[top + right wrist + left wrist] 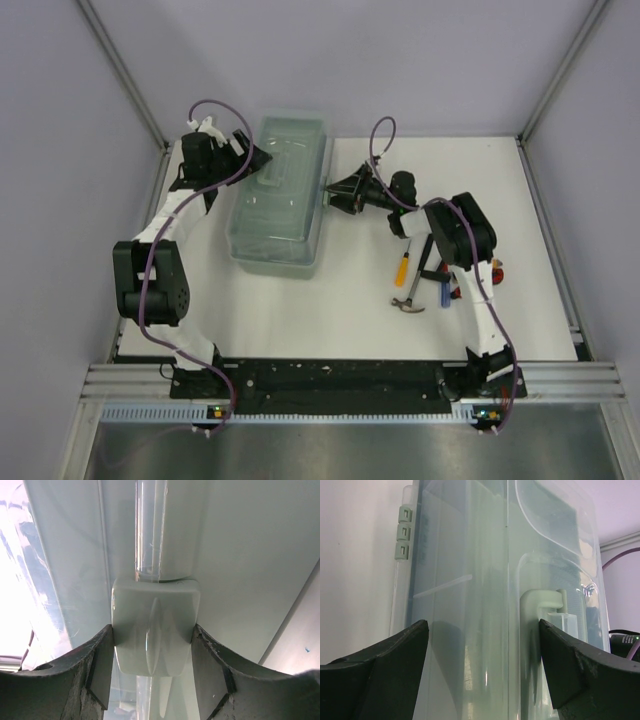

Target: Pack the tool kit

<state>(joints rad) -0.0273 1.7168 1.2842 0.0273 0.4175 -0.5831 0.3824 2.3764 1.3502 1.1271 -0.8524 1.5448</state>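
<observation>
The pale green see-through toolbox point(280, 195) lies closed left of the table's middle. My left gripper point(258, 155) grips the box at its far left side; in the left wrist view its black fingers point(395, 665) spread wide with the box held between them. My right gripper point(330, 190) is at the box's right side, shut on the pale green latch point(155, 630), with one pad on each side of it. Loose tools lie by the right arm: a yellow screwdriver point(402, 268), a small hammer point(408, 300), a blue screwdriver point(445, 292) and a red knife point(497, 272).
Grey enclosure walls ring the white table point(350, 320). The box's hinge blocks point(402, 535) show at the upper left of the left wrist view. The right arm's links point(465, 240) hang over part of the loose tools.
</observation>
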